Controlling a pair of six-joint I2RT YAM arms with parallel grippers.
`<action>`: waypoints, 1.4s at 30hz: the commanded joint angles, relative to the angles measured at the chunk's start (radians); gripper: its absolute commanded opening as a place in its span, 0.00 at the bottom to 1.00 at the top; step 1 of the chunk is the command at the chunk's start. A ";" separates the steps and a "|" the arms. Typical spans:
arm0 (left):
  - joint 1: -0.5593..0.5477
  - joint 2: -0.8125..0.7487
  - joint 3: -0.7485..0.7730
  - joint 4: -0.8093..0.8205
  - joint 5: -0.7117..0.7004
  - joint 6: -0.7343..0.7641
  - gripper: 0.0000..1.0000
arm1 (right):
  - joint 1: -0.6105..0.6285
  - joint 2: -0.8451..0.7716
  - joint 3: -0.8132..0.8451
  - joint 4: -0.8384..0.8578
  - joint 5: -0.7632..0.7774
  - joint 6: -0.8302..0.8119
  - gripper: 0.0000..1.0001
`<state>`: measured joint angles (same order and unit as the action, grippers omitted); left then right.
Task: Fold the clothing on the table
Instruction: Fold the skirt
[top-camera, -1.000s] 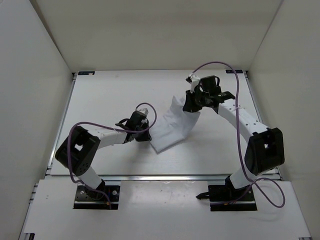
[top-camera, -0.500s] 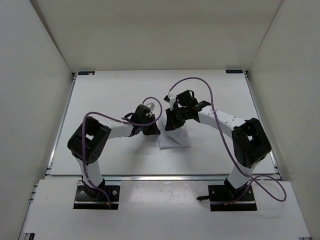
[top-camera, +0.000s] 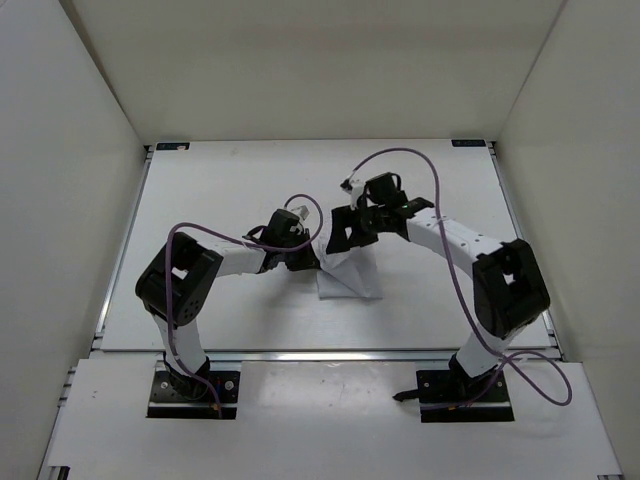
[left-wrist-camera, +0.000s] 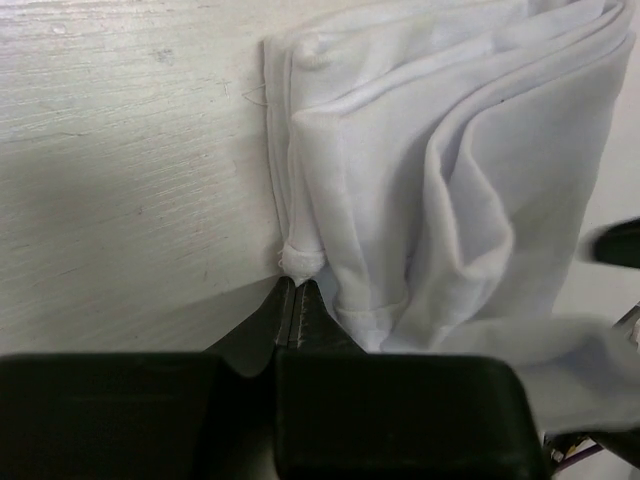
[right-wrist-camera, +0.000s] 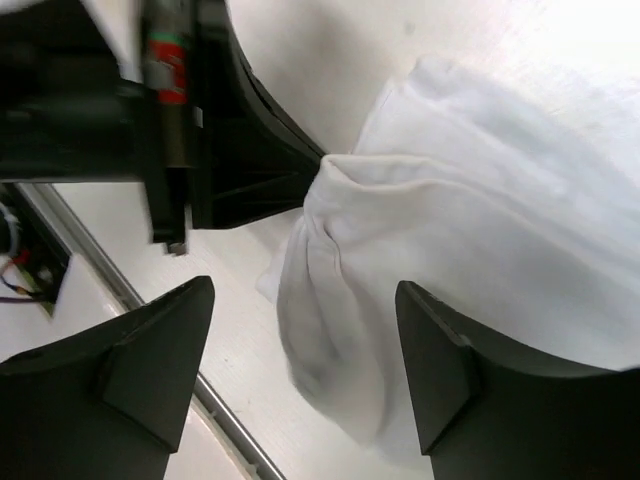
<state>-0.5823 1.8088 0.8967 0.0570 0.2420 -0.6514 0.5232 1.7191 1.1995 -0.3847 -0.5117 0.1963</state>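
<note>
White fabric, the clothing (top-camera: 350, 282), sits as a narrow, doubled-over packet just right of the middle of the table (top-camera: 220, 190). Its near edge lies flat on the surface and its far side is rumpled between the two arms. A second ago it was spread much wider, with one side lifted and drawn out toward the far right. Now that side has come across and lies on top of the rest.

At the packet's left corner, the left fingers (left-wrist-camera: 295, 310) are pressed together with a small nub of hem at their very tips. The cloth rises to a little peak there, so they appear to be clamped on that corner and pinning it in place. That grip has not changed over the last second.

Farther back, the right fingers (right-wrist-camera: 150, 365) stand wide apart above the bundle with nothing between them. The cloth lies loose below them. A second ago they were closed on the raised edge, so they have only just let go.

By my reading, one fold has been laid down. The dropped layer is puffy and creased rather than flat, and its edges do not line up neatly. It probably needs smoothing or a further fold before the job counts as finished.
</note>
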 joint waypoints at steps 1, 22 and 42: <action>0.013 -0.011 0.005 -0.051 0.010 0.010 0.00 | -0.087 -0.163 0.037 0.058 -0.036 0.034 0.69; -0.004 -0.039 0.027 -0.080 0.022 -0.030 0.00 | 0.072 -0.105 -0.197 0.113 -0.110 -0.047 0.13; 0.119 -0.226 0.182 -0.188 0.039 -0.025 0.39 | -0.126 -0.211 -0.274 0.138 -0.082 -0.064 0.00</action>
<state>-0.4412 1.6547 1.0458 -0.1333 0.2699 -0.6731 0.3996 1.5063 0.9585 -0.2668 -0.5903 0.1421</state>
